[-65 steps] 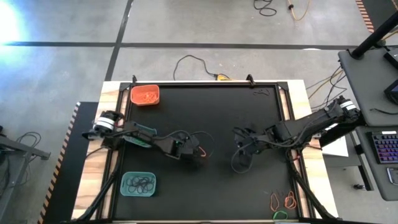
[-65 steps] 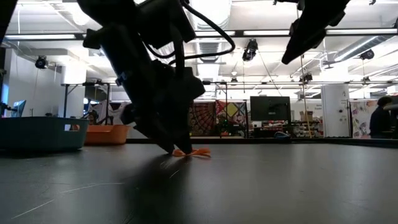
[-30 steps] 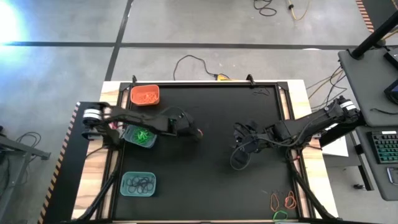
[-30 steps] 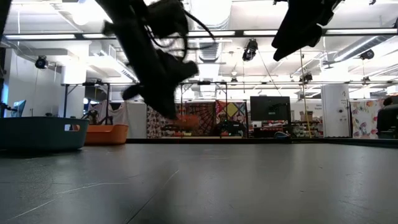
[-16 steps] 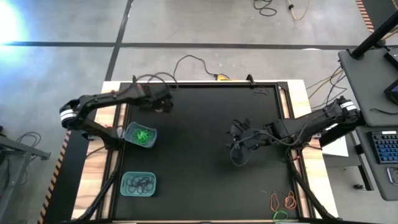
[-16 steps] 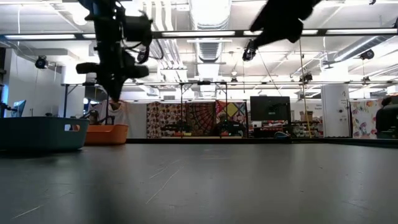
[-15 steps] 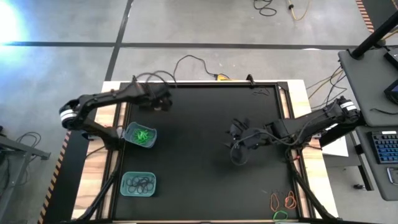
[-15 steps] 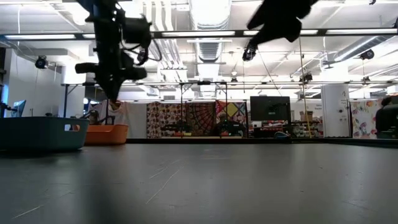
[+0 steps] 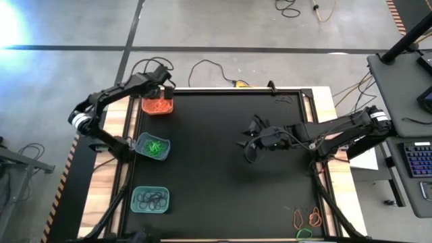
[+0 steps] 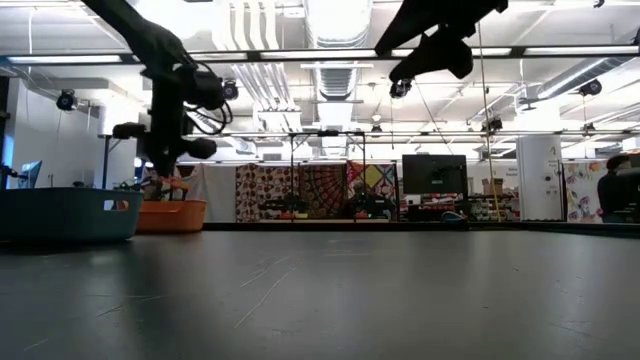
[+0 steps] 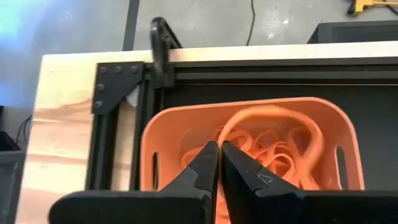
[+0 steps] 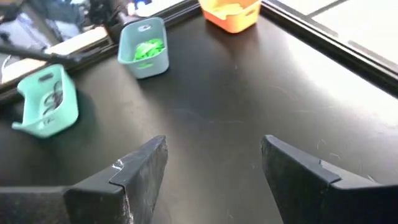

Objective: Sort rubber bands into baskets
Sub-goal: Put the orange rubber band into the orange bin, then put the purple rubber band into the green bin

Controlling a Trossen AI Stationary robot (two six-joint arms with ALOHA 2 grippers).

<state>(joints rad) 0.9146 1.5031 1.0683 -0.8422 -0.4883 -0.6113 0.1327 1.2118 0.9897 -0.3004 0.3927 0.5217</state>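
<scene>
My left gripper [image 9: 163,94] is shut on an orange rubber band [image 10: 176,183] above the orange basket [image 9: 157,105], which sits at the table's far left corner with orange bands in it. Two teal baskets stand along the left edge: one with green bands [image 9: 152,146], one with black bands [image 9: 150,200]. Loose orange bands [image 9: 307,217] and a green one [image 9: 304,233] lie flat at the near right corner. My right gripper [image 12: 211,168] hangs open over the middle of the table [image 9: 247,143], with nothing between its fingers. My left gripper pinches the orange band between its two shut fingertips [image 11: 211,155], at one spot on the loop [image 11: 227,133]. The fingers slant down toward the table's far edge. The band hangs slack below them over the orange basket [image 11: 155,143]; whether it touches the bands inside I cannot tell.
A black frame rail [image 9: 223,90] runs round the dark table top. A slack black cable loop [image 9: 251,154] hangs under my right arm. Small dark loops [image 9: 283,101] lie near the far right corner. In the low view the baskets [image 10: 65,213] stand at the left.
My left gripper has swung from the middle of the table toward the far left corner, turning as it went, and now hangs over the orange basket, still shut on the orange band. My right gripper has drifted a little toward the left and far edges, staying open.
</scene>
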